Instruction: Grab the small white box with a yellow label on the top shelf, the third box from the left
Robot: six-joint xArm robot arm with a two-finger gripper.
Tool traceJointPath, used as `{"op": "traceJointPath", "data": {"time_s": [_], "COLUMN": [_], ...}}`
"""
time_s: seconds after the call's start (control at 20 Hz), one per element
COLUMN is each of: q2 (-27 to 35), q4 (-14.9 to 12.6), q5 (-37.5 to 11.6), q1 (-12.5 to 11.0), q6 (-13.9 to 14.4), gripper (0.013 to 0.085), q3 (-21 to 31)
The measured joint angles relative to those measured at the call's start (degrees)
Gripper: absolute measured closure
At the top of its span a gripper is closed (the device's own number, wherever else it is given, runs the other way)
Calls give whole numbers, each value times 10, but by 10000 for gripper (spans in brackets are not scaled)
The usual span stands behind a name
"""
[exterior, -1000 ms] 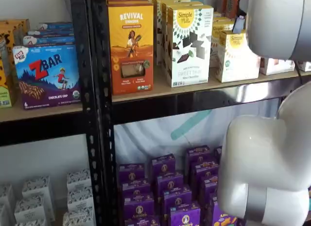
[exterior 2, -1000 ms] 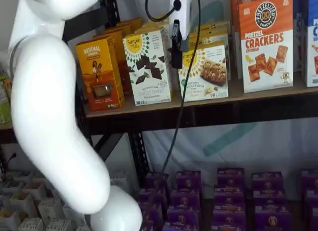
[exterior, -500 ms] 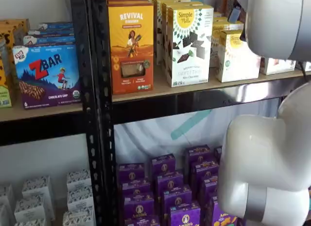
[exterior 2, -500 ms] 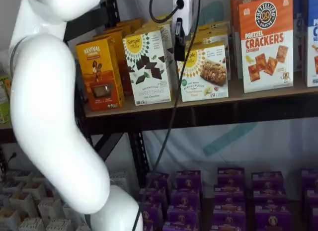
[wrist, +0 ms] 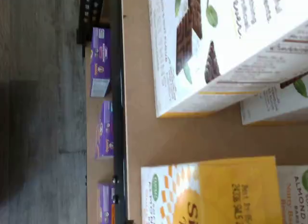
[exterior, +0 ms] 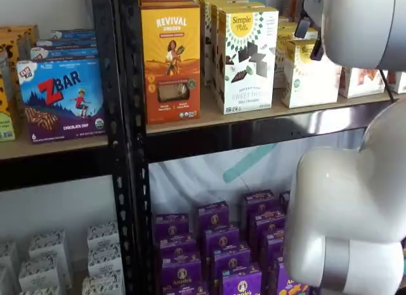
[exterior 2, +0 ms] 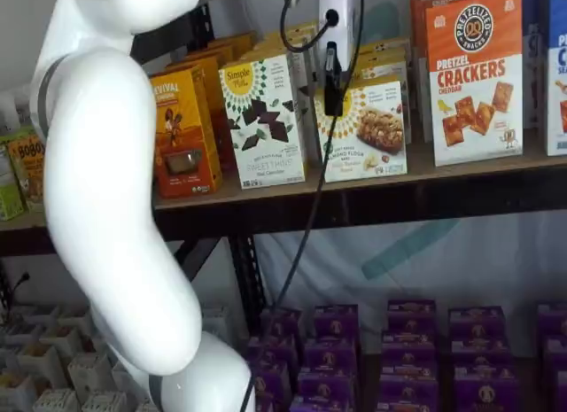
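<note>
The small white box (exterior 2: 368, 128) with a yellow sunburst logo stands on the top shelf (exterior 2: 425, 177), right of the taller white box (exterior 2: 264, 120) with dark cookie shapes. It also shows in a shelf view (exterior: 307, 73) and, with its yellow top edge, in the wrist view (wrist: 226, 190). My gripper (exterior 2: 332, 91) hangs from the view's top edge in front of the small box's left part. Two black fingers show, apart, in the other shelf view, so it is open. It holds no box that I can see.
The orange Revival box (exterior: 171, 57) stands left of the taller white box. Pretzel Crackers boxes (exterior 2: 474, 75) stand to the right. A Zbar box (exterior: 60, 98) is on the neighbouring shelf. Purple boxes (exterior: 219, 244) fill the lower shelf. My white arm (exterior 2: 106, 208) blocks part of both shelf views.
The gripper has moved to the right, from in front of the gap beside the taller white box to in front of the small white box. The boxes have not moved.
</note>
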Motion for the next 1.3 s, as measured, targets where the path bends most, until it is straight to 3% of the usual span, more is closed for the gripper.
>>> {"op": "traceJointPath", "data": {"time_s": [0.2,0.8,1.3], "q2": [18,64,58], "q4": [-15,-98,-107], "q5": [3,54,44], "q1": [6,39,38], "q6": [2,26,23], "gripper": [130,130,130], "q3": [-12,-64,-50]}}
